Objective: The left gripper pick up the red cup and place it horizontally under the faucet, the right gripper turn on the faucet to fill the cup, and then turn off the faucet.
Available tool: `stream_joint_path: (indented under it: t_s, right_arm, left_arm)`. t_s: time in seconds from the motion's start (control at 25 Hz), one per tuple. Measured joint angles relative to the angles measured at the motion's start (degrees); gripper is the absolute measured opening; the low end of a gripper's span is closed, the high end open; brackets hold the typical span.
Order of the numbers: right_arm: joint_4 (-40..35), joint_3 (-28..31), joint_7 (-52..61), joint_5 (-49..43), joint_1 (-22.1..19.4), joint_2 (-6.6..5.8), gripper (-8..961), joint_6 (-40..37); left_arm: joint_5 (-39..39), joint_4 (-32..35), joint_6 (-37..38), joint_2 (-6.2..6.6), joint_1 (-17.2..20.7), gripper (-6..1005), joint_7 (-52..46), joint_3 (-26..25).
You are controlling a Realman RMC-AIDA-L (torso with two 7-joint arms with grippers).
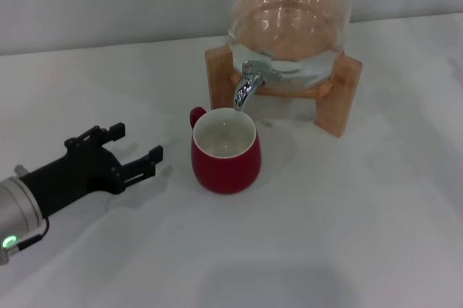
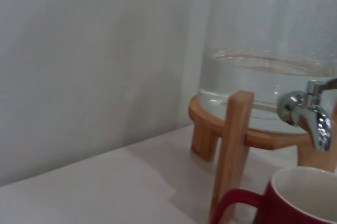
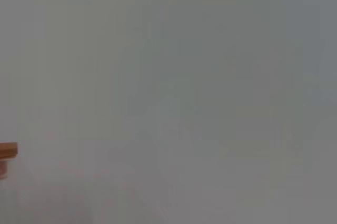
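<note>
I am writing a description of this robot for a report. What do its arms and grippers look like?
Only the left arm shows. The left gripper is matte black, with claw-like fingers that have blocky, notched tips. Behind it comes a black wrist section, then a silver-grey cylindrical link with a small green light. A short black cable is visible by the light, but no markings. The right gripper is out of view.

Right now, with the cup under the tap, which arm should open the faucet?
Right, by task role, though it is out of view. The left gripper sits open beside the red cup, which stands under the faucet, so the lever's right side looks unobstructed.
</note>
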Motion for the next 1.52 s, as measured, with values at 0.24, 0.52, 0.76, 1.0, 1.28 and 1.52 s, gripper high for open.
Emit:
stream_joint_path:
  t_s: [0.24,0.52,0.76,1.0,1.28,1.52]
  right_arm:
    - [-0.07,0.0,0.0,0.0,0.19,-0.03,631,-0.29]
    - [-0.09,0.0,-0.01,0.1,0.32,-0.03,632,-0.44]
    - [-0.09,0.0,-0.06,0.35,0.3,-0.03,631,-0.44]
    - [-0.14,0.0,-0.11,0.6,0.27,-0.02,632,-0.38]
    - [-0.18,0.0,-0.13,0.61,0.0,-0.02,632,-0.18]
    - [-0.27,0.0,-0.17,0.69,-0.18,-0.02,632,-0.13]
  left_arm:
    - [-1.23,2.3,-0.72,0.05,1.35,857,0.03,3.54]
    - [-1.26,1.72,-0.86,0.09,-0.58,856,0.06,6.62]
    - [-1.24,1.66,-0.84,0.05,-1.18,856,0.09,8.32]
    - [-1.25,1.0,-0.23,0.02,-1.9,856,0.1,8.2]
    - [-1.82,-3.76,-0.06,0.13,-5.97,857,0.71,7.76]
    - [-3.21,-6.08,-0.06,0.12,-7.98,856,3.61,6.5]
